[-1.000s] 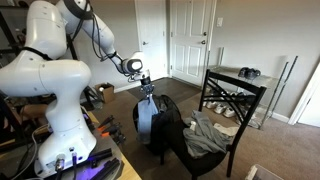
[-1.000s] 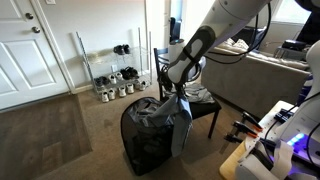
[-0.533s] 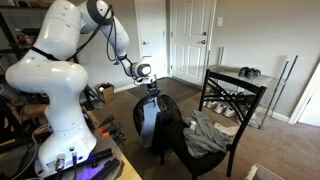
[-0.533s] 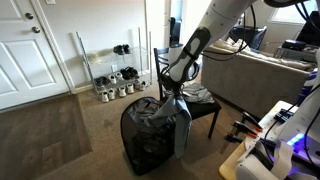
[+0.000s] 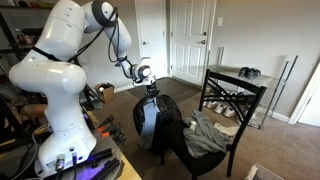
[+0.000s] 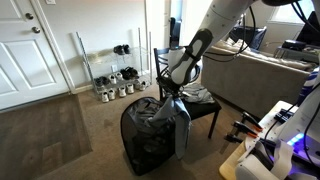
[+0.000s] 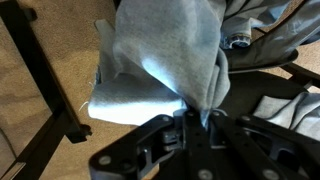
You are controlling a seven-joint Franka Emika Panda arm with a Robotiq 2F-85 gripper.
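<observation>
My gripper (image 5: 151, 90) (image 6: 170, 91) (image 7: 195, 118) is shut on a light grey-blue garment (image 7: 165, 50). The garment (image 5: 146, 118) (image 6: 182, 128) hangs down from the jaws over the edge of a black mesh laundry hamper (image 5: 165, 128) (image 6: 145, 145) on the carpet. More clothes lie inside the hamper (image 6: 150, 112). In the wrist view the cloth fills the upper middle and the hamper's dark mesh (image 7: 275, 100) is at the right.
A black chair (image 5: 225, 105) (image 6: 195, 95) holding grey clothes (image 5: 205, 135) stands beside the hamper. A shoe rack (image 6: 115, 80) with several shoes stands by the wall. White doors (image 5: 190, 40) (image 6: 30, 45) are behind. A sofa (image 6: 265, 75) is further off.
The arm's upper joints have shifted and the gripper moved slightly sideways over the hamper, still holding the garment. The garment hangs much the same.
</observation>
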